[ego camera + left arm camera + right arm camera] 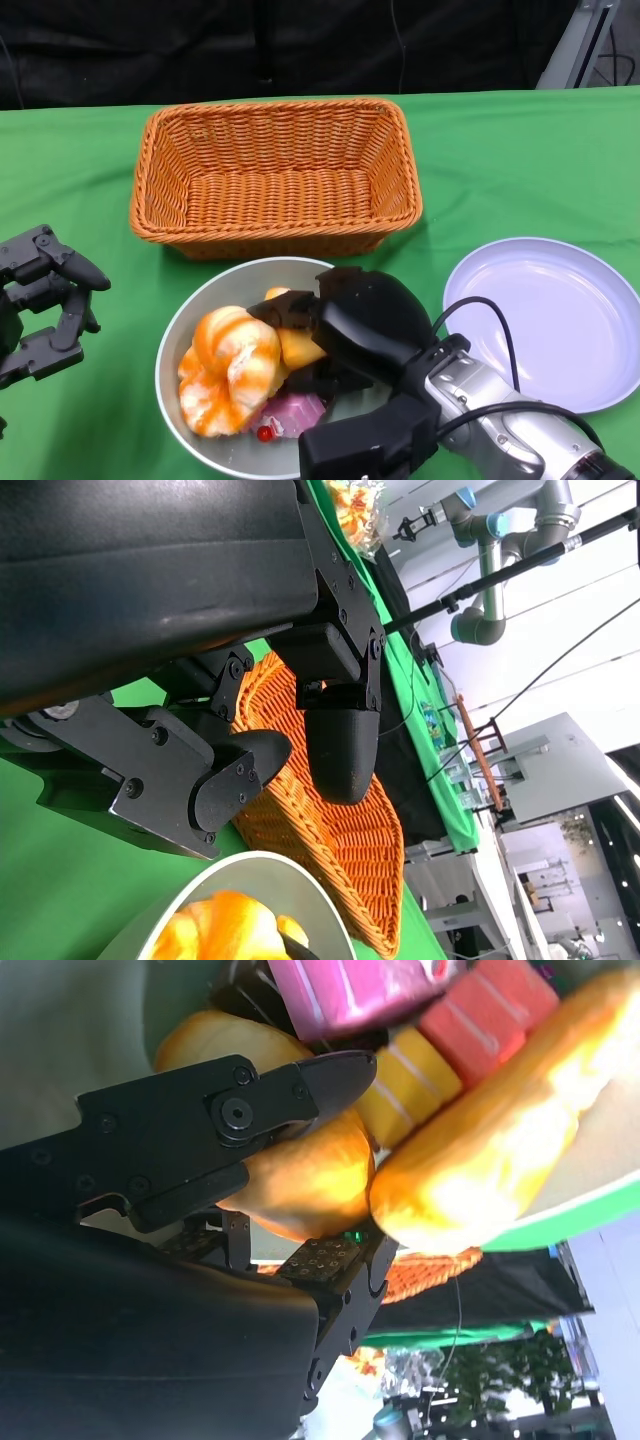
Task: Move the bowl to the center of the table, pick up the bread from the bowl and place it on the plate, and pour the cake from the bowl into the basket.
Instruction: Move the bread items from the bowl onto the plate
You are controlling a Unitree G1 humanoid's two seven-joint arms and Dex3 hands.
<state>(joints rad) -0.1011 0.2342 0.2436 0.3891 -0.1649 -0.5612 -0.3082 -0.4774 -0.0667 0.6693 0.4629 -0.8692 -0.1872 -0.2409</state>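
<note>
Pinching a golden oval bread roll (310, 1185) inside the round grey metal bowl (190, 310), the right hand (345, 320) reaches in from 5 o'clock; the left hand (45, 300) hovers, fingers closed, at 9 o'clock over the green bench (80, 150).

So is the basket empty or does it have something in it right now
Empty. The head view shows only bare wicker inside the basket; the bread and cake sit in the bowl.
</note>
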